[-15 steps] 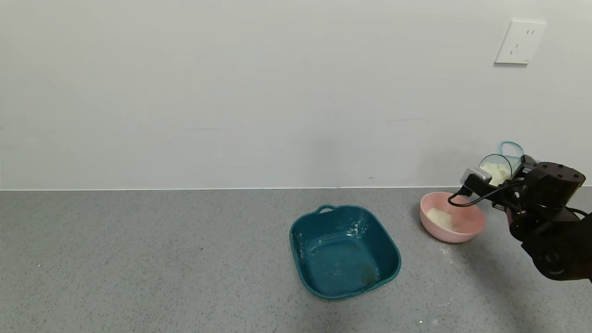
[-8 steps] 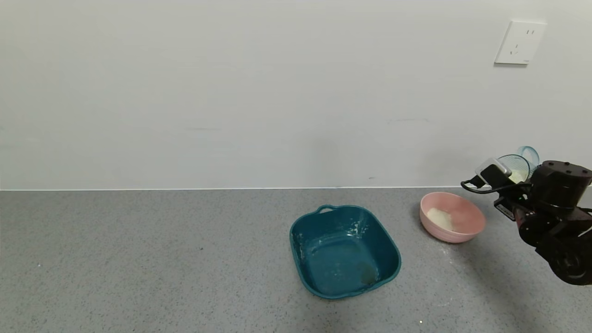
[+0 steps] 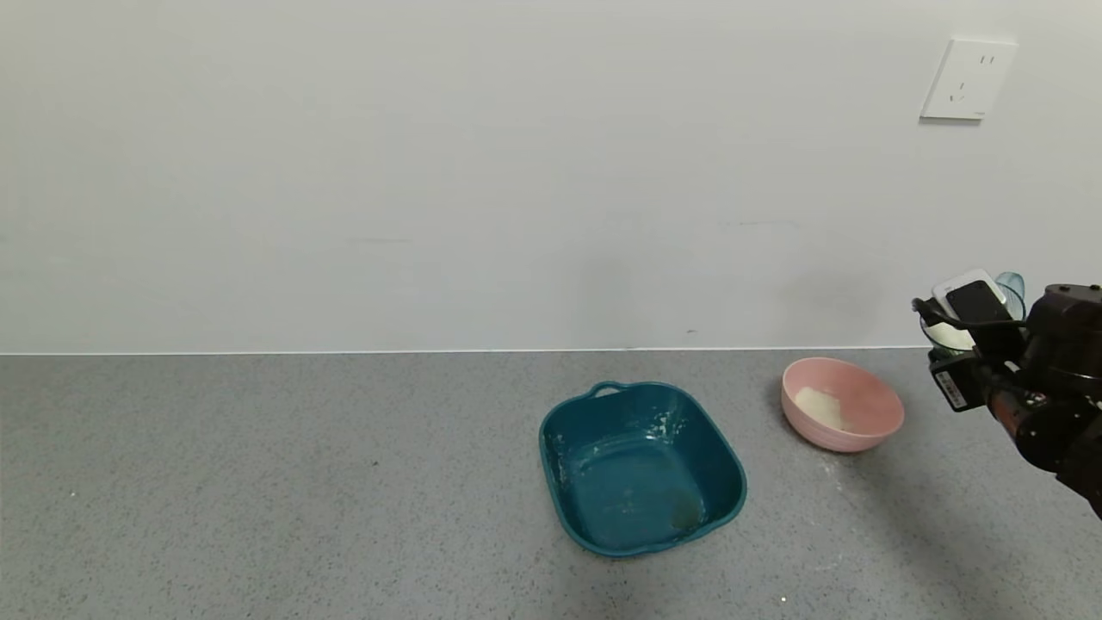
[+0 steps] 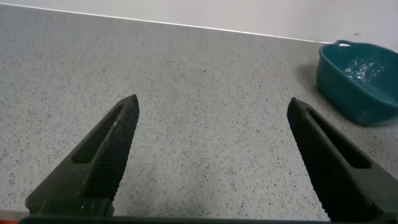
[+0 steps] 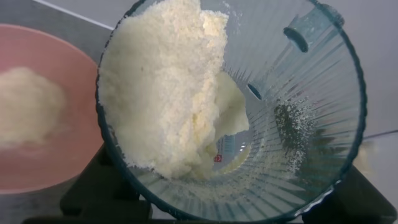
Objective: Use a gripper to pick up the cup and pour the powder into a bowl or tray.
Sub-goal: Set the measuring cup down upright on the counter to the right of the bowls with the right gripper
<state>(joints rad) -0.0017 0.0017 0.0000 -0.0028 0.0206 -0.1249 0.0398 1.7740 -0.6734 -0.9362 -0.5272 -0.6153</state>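
Note:
My right gripper point(image 3: 971, 334) is shut on the ribbed, pale green cup point(image 3: 1011, 285) and holds it in the air to the right of the pink bowl point(image 3: 878, 412) and above it. In the right wrist view the cup point(image 5: 298, 124) fills the picture. A clump of cream powder point(image 5: 165, 93) clings to one side of its inner wall. Dark fingers point(image 5: 93, 193) show at its sides. The bowl point(image 5: 56, 162) holds a small heap of powder point(image 3: 818, 405). My left gripper point(image 4: 212, 101) is open and empty above bare counter, out of the head view.
A dark teal square tray point(image 3: 641, 465) with a handle and white smears sits left of the bowl; it also shows in the left wrist view point(image 4: 360, 81). The wall runs along the back of the grey counter point(image 3: 258, 482). A wall socket point(image 3: 968, 77) is at upper right.
My right gripper has drawn back to the right with the cup, from over the bowl's rim to beside it. The cup has turned more upright. The heap in the bowl looks unchanged.

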